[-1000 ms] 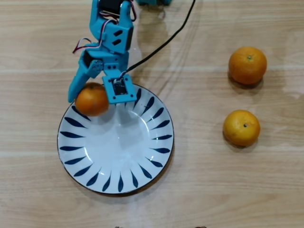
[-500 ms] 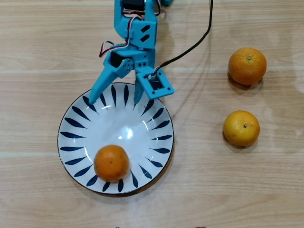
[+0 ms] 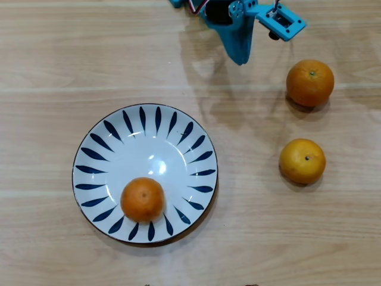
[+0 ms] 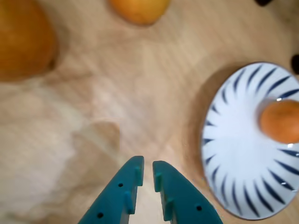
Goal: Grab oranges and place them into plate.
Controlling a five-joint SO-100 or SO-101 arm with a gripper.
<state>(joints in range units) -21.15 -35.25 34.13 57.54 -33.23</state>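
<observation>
The oranges are split up: a smaller deep-orange one (image 3: 143,199) sits inside the plate (image 3: 95,154), toward its lower rim in the overhead view, resting on the white centre and touching the inner ends of the blue strokes. The other two lie on the bare wooden counter (image 3: 53,65), well to the right of the plate. The large deep-orange one (image 3: 310,82) is farther up, and the yellower one (image 3: 303,160) is just below it; the two are near each other but apart.

The blue arm is up at the top edge of the overhead view, well clear of the plate, with its jaws (image 3: 240,58) pointing down over empty wood to the left of the large orange. From the wrist view, the jaws (image 4: 147,170) are nearly closed, only a thin slit between the tips, and grasp nothing. That same view shows the plate (image 4: 233,154) off to the right with its orange (image 4: 281,121), and the two loose fruits blurred along the top edge (image 4: 23,39) (image 4: 139,10).
</observation>
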